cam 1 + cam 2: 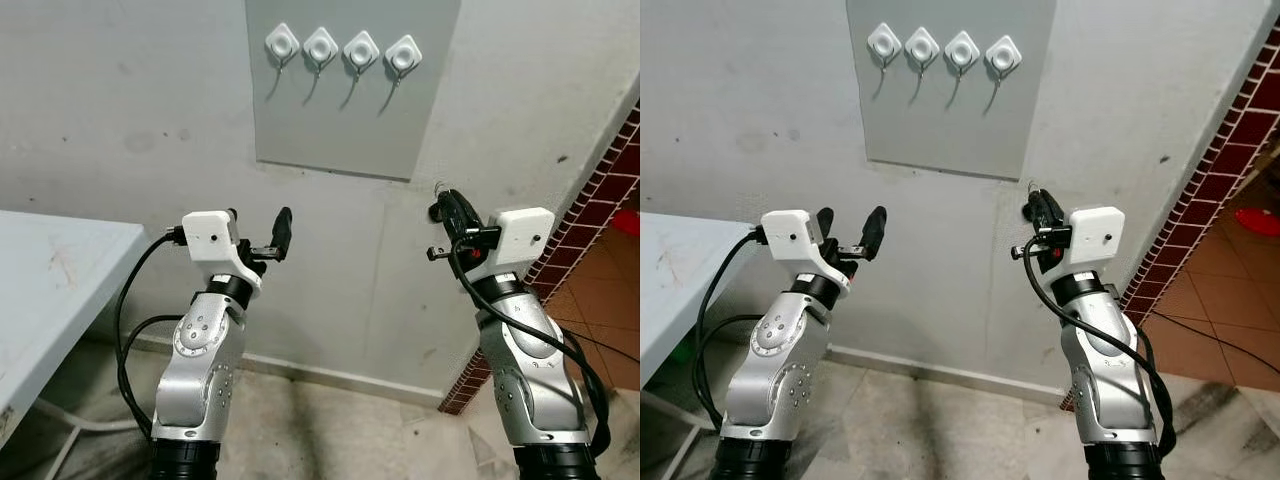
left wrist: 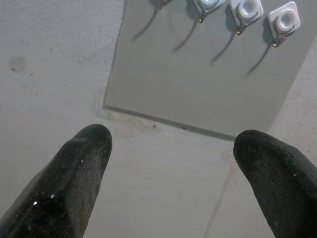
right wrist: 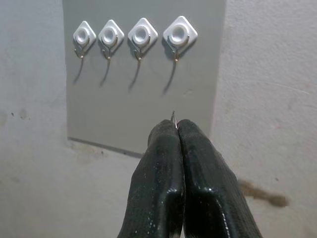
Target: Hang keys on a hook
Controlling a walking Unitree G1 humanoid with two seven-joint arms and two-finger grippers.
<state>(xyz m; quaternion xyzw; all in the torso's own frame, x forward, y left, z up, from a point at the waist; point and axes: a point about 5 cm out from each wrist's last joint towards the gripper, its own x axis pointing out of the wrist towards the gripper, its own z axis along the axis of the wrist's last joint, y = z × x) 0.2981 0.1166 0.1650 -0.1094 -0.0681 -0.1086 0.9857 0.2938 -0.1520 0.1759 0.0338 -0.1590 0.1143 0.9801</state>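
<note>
the wall (image 1: pixel 120 120) is matt grey plaster, rough and stained. on it a smooth matt grey panel (image 1: pixel 350 120) carries four hooks (image 3: pixel 140 35) with glossy white plastic pads and thin bare metal wire. the arms are brushed silver metal; the fingers (image 2: pixel 74 183) look like black rubber (slightly grainy, faintly shiny). the table (image 1: pixel 50 290) is scuffed pale laminate.

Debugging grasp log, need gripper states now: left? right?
Left gripper: open, nothing between the fingers.
Right gripper: shut, a thin metal tip pokes out between the fingertips; what it is cannot be told.
</note>
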